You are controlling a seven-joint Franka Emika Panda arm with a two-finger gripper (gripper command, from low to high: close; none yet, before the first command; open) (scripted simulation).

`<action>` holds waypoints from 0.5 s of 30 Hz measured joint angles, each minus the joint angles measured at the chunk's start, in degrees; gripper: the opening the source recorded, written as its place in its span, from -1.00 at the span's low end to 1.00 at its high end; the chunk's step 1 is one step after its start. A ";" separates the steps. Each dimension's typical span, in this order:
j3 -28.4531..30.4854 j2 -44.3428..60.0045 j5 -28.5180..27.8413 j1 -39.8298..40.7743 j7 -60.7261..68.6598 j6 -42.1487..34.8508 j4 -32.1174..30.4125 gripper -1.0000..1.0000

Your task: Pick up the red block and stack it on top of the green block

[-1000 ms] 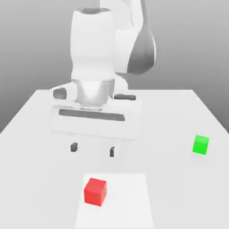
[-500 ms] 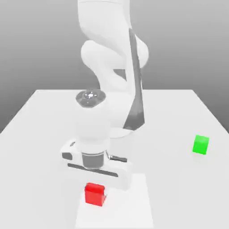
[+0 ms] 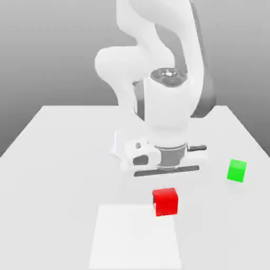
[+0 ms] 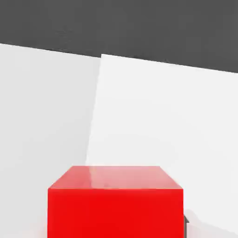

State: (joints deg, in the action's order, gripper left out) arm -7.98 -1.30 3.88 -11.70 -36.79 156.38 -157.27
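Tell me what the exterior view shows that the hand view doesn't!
The exterior view alone shows the green block sitting on the table toward that view's right, plus the big white robot arm above. The hand view alone shows the red block from very close, with its top face catching the light and a dark band beyond the table. Both views share the red block, which is lifted and held in the shut gripper, the white table and the lighter square patch on it.

Red block [image 3: 165,201] aloft, green block [image 3: 237,171] apart
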 joint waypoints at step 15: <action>-15.66 -8.14 4.47 -29.84 33.10 -3.50 -4.62 -1.00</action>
State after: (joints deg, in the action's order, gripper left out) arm -23.64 -9.44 8.35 -41.54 -3.69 152.88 -161.89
